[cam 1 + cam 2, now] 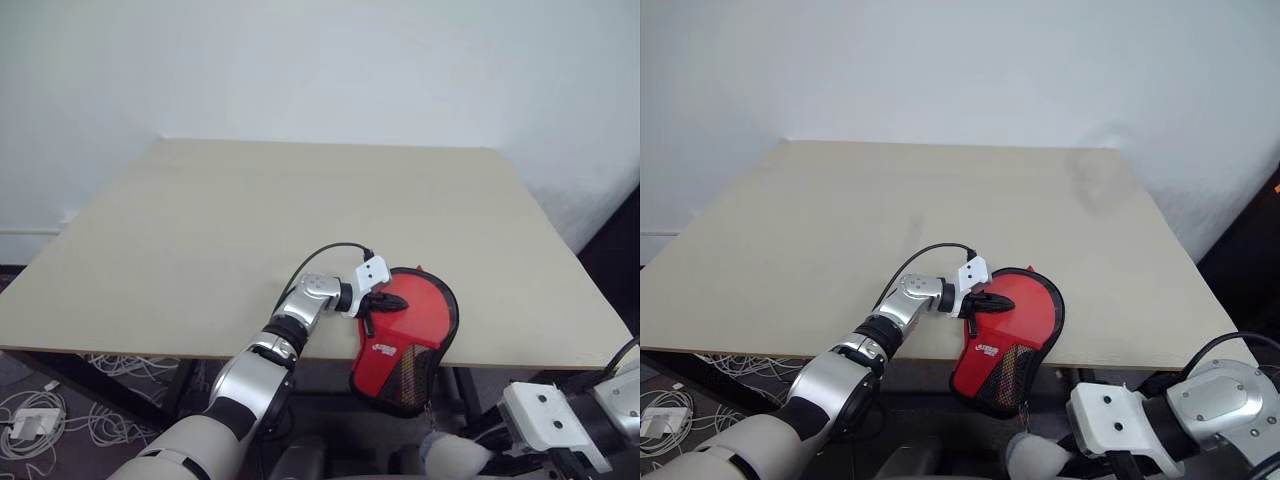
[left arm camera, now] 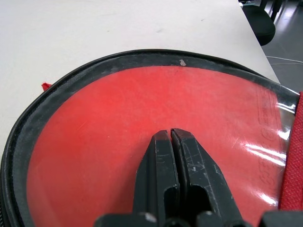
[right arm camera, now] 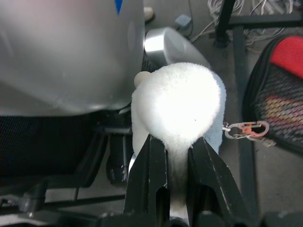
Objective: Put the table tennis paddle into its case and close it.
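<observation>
The left arm reaches from the lower left of the head view toward the centre, wrist bent. The left gripper [image 1: 374, 303] presses closed, empty fingers on the case [image 1: 415, 335]. The case overhangs the table [image 1: 200, 230] edge at lower centre. The right gripper [image 3: 177, 142], at lower right, pinches a white fluffy thing [image 3: 182, 101]. The paddle is hidden.

Two head cameras look forward and down over the worktop [image 1: 250, 220], sharing the red case [image 1: 415, 320] at its near edge (slightly offset between them). The left wrist camera sits very close above that case; the right wrist camera faces the floor.
</observation>
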